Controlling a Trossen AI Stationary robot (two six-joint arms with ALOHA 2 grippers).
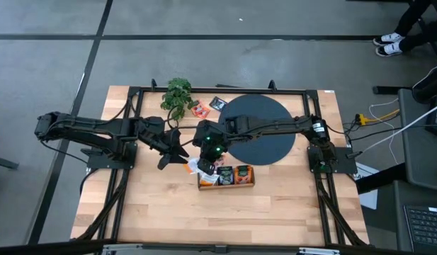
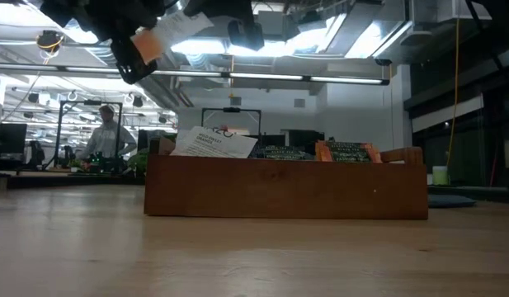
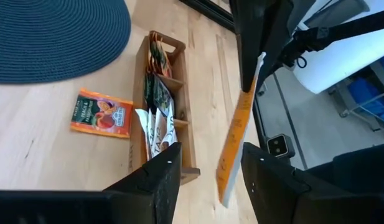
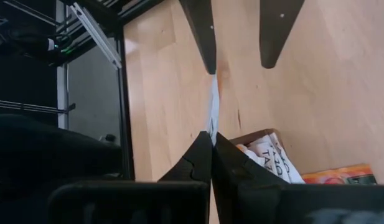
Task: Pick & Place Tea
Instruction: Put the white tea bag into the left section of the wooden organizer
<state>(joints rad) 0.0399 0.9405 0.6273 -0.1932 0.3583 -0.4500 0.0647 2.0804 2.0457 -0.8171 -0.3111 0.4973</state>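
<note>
Table: pale butcher-block wood (image 1: 154, 212), smooth, with a black frame round it.
Disc: round dark woven mat (image 1: 264, 127), ribbed in rings, at the far right of centre.
Box: low brown wooden caddy (image 2: 285, 191) with dividers, near-centre — thin flat packets stand in its compartments.
Tea: one flat orange-and-white packet (image 3: 236, 138) pinched edge-on by the right gripper (image 4: 211, 138), fingers pressed together on it, above the box's left end; an orange packet (image 3: 101, 112) lies flat between box and disc.
Left gripper (image 3: 207, 163): fingers spread, just left of the held packet, not touching it.
Plant: small leafy green sprig (image 1: 178, 94), far centre-left.
</note>
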